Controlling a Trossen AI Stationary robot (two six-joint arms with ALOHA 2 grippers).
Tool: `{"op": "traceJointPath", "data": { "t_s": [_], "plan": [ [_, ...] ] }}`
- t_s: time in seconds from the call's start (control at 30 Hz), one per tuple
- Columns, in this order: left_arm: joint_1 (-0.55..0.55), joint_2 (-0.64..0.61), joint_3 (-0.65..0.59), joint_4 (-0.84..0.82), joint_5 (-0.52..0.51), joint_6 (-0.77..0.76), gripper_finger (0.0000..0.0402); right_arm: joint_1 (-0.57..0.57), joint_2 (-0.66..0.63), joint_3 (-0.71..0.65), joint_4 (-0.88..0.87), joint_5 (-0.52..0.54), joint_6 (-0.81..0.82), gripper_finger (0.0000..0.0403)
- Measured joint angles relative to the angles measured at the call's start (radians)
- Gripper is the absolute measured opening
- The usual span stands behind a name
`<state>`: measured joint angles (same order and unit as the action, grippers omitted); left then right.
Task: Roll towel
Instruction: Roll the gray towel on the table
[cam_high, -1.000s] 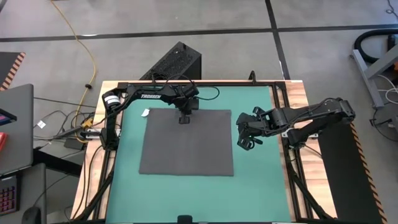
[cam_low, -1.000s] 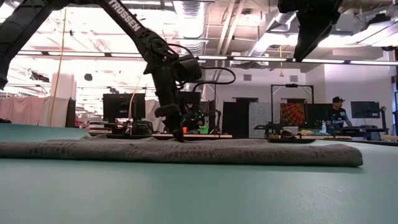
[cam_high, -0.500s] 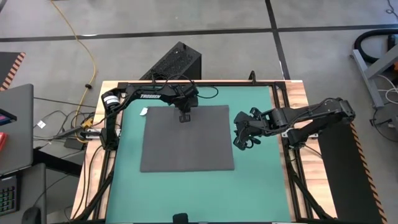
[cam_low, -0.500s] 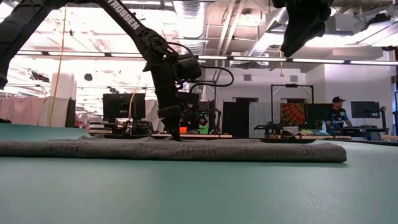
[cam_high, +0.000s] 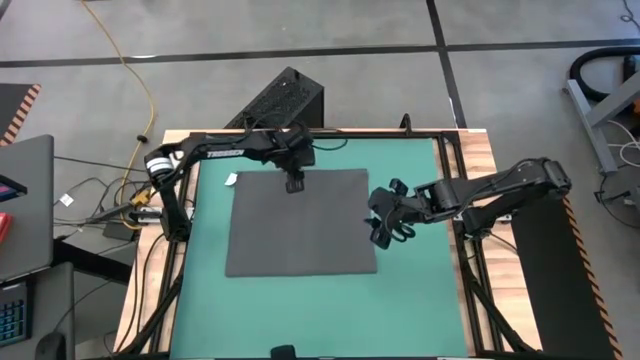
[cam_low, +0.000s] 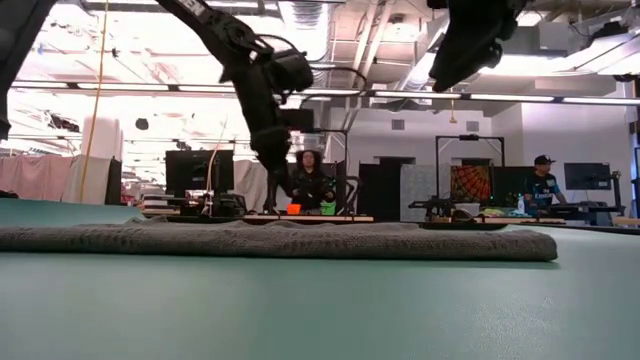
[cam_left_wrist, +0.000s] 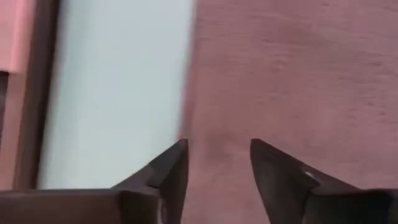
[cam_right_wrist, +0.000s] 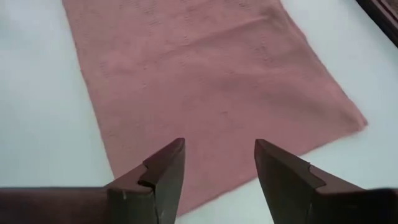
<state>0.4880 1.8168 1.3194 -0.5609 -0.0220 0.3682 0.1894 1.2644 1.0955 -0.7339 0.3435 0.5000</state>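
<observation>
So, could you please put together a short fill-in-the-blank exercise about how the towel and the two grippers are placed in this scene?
1. The dark grey towel lies spread flat on the ____ mat.
2. The left gripper is above the towel's ____ edge, the one farthest from the camera in the low view.
3. The right gripper hovers at the towel's ____ edge.
4. Both grippers have their jaws ____, gripping nothing.

Missing words: green; far; right; open
</observation>
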Motion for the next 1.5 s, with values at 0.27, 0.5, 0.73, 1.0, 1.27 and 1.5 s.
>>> {"op": "traceJointPath", "data": {
  "t_s": [0.27, 0.5, 0.73, 1.0, 1.27, 1.5],
  "plan": [
    [0.046, -0.091, 0.001, -0.262, 0.211, -0.057, 0.0169, -0.002, 0.021, -0.04, 0.09, -0.006, -0.215, 0.0224],
    [-0.125, -0.192, 0.0, -0.531, 0.329, 0.002, 0.014, 0.047, 0.124, -0.042, 0.189, -0.082, -0.439, 0.0224],
    [-0.478, -0.366, -0.005, -0.52, 0.209, -0.281, 0.0121, 0.155, 0.24, -0.042, 0.219, -0.102, -0.48, 0.0218],
    [-0.865, -0.529, -0.24, -0.001, -0.287, -0.665, 0.0061, 0.292, 0.365, -0.042, 0.393, 0.126, -0.31, 0.0155],
    [-1.067, -0.732, -0.703, 0.551, -0.67, -0.96, 0.0002, 0.348, 0.438, -0.039, 0.68, 0.412, 0.032, 0.0014],
    [-1.16, -0.662, -0.886, 0.836, -0.808, -1.051, 0.0, 0.376, 0.6, 0.004, 0.711, 0.504, 0.235, 0.0007]
  ]
}}
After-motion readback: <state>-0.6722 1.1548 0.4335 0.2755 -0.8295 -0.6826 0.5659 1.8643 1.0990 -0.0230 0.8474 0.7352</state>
